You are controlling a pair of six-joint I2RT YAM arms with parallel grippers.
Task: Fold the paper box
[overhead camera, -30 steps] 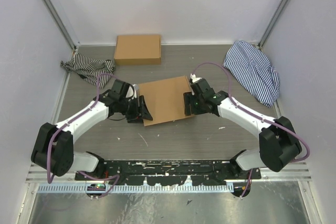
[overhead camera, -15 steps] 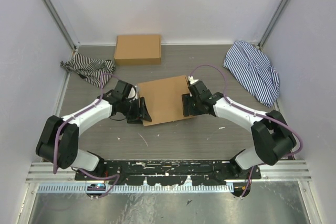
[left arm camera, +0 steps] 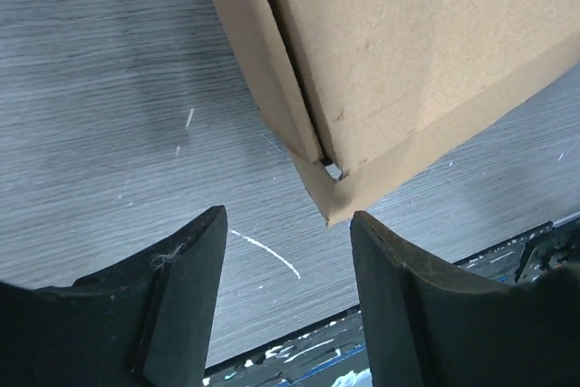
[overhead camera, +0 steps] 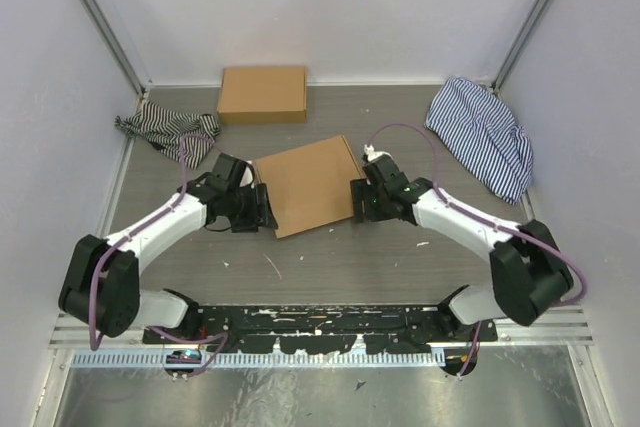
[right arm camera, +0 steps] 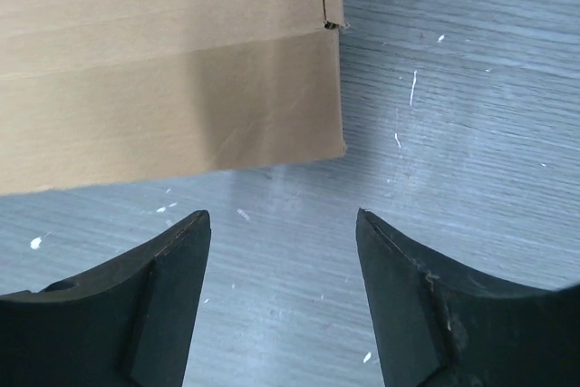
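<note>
One closed paper box (overhead camera: 305,185), contents hidden

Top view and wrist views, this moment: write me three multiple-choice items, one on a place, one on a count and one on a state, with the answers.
1. Where is the second box?
A. at the back wall, left of centre
B. at the near edge
C. in the far right corner

2. How many striped cloths lie on the table?
A. one
B. two
C. three

3. The left gripper and right gripper are:
A. both open and empty
B. both shut on cardboard
C. one open, one shut

Answers:
1 A: it sits against the far wall, left of the middle.
2 B: one lies at the far left, one at the far right.
3 A: in each wrist view the fingers stand apart, with the paper box ahead of them, not between them.
</note>
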